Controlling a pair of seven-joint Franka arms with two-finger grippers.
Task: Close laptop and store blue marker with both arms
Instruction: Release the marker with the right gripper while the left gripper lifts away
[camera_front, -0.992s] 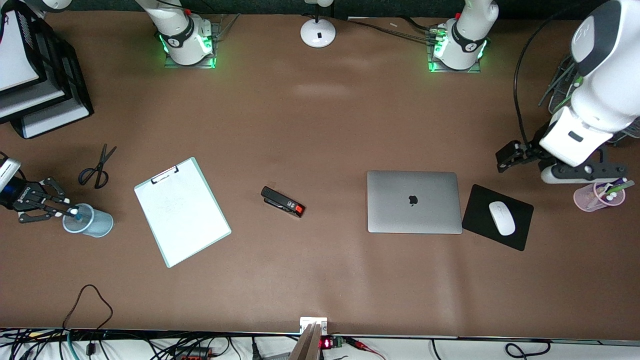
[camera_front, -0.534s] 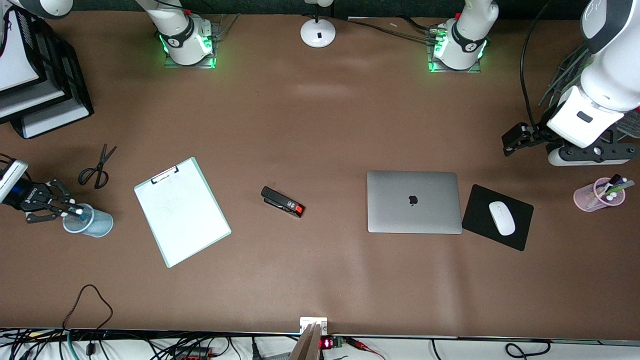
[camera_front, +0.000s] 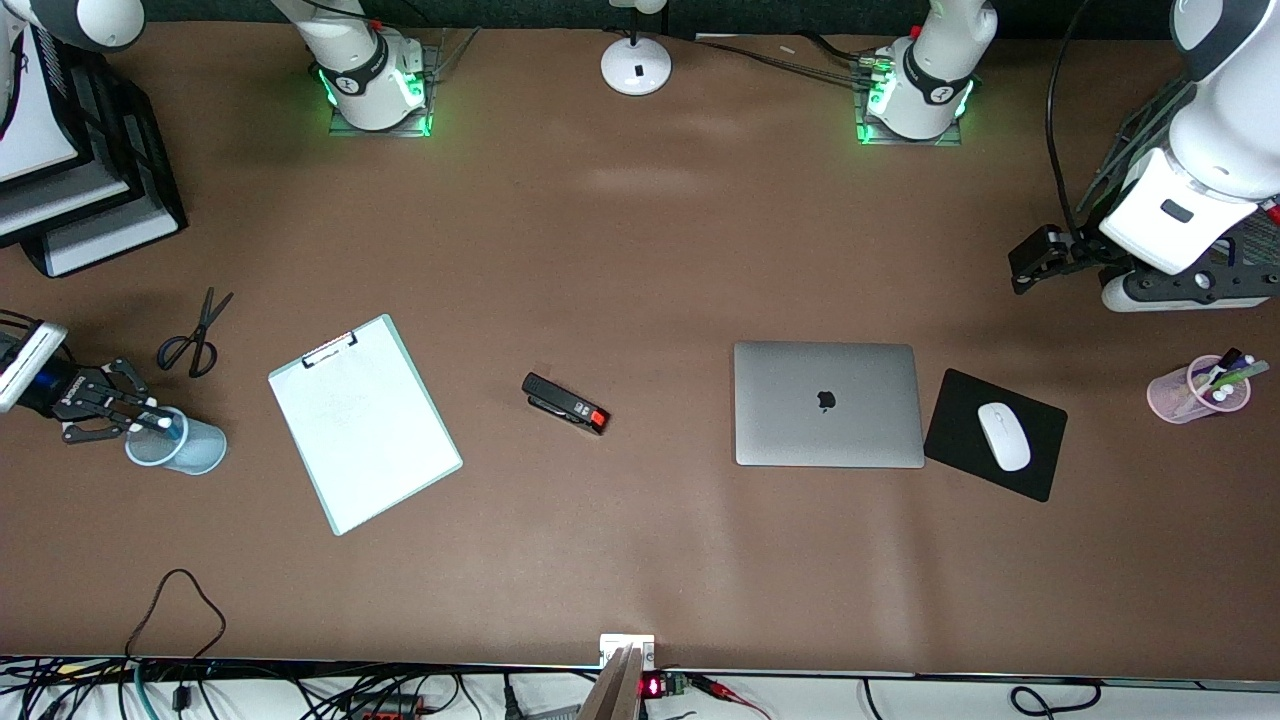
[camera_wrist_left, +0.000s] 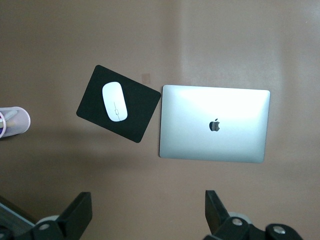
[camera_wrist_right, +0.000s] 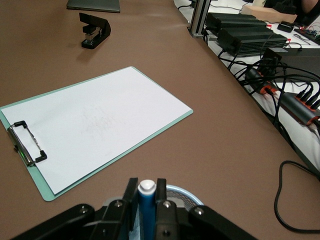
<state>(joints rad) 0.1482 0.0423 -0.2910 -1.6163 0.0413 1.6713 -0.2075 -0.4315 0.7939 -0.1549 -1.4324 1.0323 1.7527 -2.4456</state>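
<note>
The laptop (camera_front: 828, 404) lies shut on the table, lid up with its dark logo showing; it also shows in the left wrist view (camera_wrist_left: 214, 124). My right gripper (camera_front: 152, 420) is shut on the blue marker (camera_front: 163, 428) and holds it upright over a light-blue mesh cup (camera_front: 195, 452) at the right arm's end of the table. In the right wrist view the fingers (camera_wrist_right: 131, 192) clamp the marker (camera_wrist_right: 146, 202), whitish end up, with the cup's rim (camera_wrist_right: 187, 192) just under them. My left gripper (camera_front: 1185, 288) hangs open and empty over the table at the left arm's end; it also shows in the left wrist view (camera_wrist_left: 147, 197).
A clipboard (camera_front: 364, 423) and a stapler (camera_front: 565, 403) lie between cup and laptop, scissors near the cup. A black mouse pad (camera_front: 960, 420) with a white mouse (camera_front: 1003, 436) sits beside the laptop. A pink cup (camera_front: 1180, 400) holds markers. Stacked trays (camera_front: 90, 200) stand near the right arm's base.
My left gripper has moved away from the pink cup toward the arm's base. My right gripper has shifted slightly over the blue cup, still holding the marker.
</note>
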